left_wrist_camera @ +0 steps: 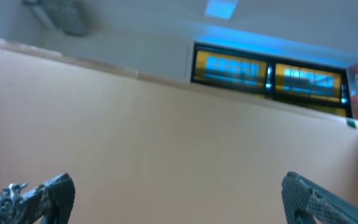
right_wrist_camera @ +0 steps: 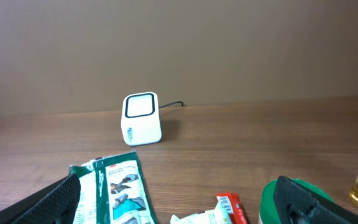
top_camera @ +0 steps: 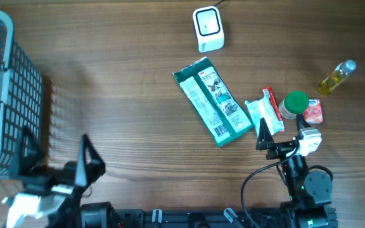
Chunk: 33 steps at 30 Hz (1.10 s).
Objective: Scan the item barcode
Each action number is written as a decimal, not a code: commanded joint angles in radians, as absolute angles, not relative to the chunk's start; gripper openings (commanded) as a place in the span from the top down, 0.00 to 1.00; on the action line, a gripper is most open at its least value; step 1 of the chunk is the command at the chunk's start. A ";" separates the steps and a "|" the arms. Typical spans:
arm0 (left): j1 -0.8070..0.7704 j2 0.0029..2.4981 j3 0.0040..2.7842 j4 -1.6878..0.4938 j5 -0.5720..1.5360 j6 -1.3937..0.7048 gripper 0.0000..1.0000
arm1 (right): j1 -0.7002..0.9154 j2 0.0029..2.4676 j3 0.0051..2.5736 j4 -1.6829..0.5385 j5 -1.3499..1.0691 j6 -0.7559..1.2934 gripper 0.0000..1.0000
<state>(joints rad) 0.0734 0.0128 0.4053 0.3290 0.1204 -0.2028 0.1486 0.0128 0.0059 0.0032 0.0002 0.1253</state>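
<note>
A white barcode scanner (top_camera: 208, 28) stands at the back of the wooden table, also seen in the right wrist view (right_wrist_camera: 142, 118). A green flat package (top_camera: 212, 101) lies in the middle, printed side up (right_wrist_camera: 114, 190). A small red-and-white packet (top_camera: 266, 111) and a green-lidded jar (top_camera: 294, 104) lie just ahead of my right gripper (top_camera: 280, 126), which is open and empty (right_wrist_camera: 179, 202). My left gripper (top_camera: 56, 136) is at the front left, open and empty, and tilted up at a wall (left_wrist_camera: 179, 196).
A grey mesh basket (top_camera: 5, 95) fills the left edge, close to the left arm. A yellow oil bottle (top_camera: 337, 77) lies at the far right, a small red packet (top_camera: 313, 112) beside the jar. The scanner's cable runs off the back edge.
</note>
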 commanded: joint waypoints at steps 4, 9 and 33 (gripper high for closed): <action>0.069 0.004 0.154 0.415 0.139 -0.200 0.00 | 0.142 0.018 0.005 0.006 -0.010 0.107 0.00; 0.069 0.004 0.031 0.407 -0.031 -0.293 0.00 | 0.142 0.018 0.005 0.006 -0.010 0.107 0.00; 0.069 0.004 0.006 -0.076 0.033 -0.075 0.00 | 0.142 0.018 0.005 0.006 -0.010 0.107 0.00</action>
